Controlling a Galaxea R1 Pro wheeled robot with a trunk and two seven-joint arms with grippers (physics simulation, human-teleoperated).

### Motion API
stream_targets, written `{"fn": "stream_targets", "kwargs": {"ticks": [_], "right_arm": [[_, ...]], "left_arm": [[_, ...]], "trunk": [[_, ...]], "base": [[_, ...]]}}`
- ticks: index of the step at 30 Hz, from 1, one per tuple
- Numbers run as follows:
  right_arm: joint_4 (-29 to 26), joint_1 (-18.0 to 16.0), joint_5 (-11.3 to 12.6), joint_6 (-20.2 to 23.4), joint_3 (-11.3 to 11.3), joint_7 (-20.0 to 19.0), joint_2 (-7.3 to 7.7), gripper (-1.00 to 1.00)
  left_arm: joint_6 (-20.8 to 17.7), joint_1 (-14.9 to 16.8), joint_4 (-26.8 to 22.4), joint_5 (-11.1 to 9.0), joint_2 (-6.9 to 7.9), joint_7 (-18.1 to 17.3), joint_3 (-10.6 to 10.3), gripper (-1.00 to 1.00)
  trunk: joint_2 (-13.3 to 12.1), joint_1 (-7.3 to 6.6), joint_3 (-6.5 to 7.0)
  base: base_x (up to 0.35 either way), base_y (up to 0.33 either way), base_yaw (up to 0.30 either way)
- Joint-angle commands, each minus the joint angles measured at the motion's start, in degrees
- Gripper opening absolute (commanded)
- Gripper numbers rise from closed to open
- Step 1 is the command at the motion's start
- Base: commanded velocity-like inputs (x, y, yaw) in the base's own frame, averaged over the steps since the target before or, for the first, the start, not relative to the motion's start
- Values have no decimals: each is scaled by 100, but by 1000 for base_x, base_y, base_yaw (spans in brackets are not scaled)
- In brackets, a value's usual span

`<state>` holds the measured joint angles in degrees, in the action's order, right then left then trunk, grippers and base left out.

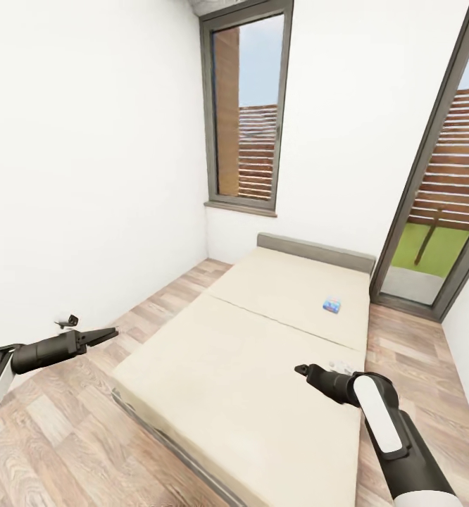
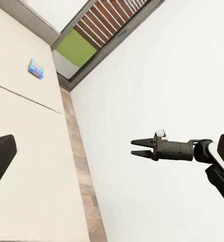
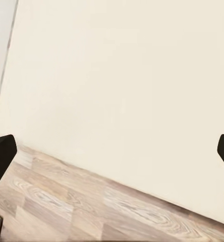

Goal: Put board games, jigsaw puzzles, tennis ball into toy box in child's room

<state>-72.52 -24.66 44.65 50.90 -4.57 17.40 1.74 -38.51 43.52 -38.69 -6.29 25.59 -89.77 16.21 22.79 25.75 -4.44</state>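
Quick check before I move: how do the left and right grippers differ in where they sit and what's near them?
The left gripper hangs over the wood floor beside the bed; the right gripper hangs over the bed itself. The right gripper sits nearer the blue board game; the left gripper is farther from it. Both hold nothing and point inward.

board game (image 1: 332,305) on the bed (image 1: 213,380): its printing too small to read. a pale object (image 1: 341,366) sits half hidden behind the right gripper (image 1: 301,369): the arm's own wrist camera.
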Motion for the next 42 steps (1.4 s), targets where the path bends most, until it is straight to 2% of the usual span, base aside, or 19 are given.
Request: {"fn": "stream_targets", "kwargs": {"ticks": [1,12,42], "right_arm": [[-8,-4,61,16,-2,53,2,100],[-5,-4,61,17,8,53,1,100],[7,-4,61,16,17,62,-6,100]], "left_arm": [[-61,7,2,5,-1,-23,-1,100],[-63,7,2,5,-1,-23,-3,100],[-61,7,2,14,-7,-23,-4,100]], "trunk": [[13,3,-11],[13,3,20],[13,3,104]], "base": [[-83,-76,275],[-105,-89,275],[-2,-3,275]]}}
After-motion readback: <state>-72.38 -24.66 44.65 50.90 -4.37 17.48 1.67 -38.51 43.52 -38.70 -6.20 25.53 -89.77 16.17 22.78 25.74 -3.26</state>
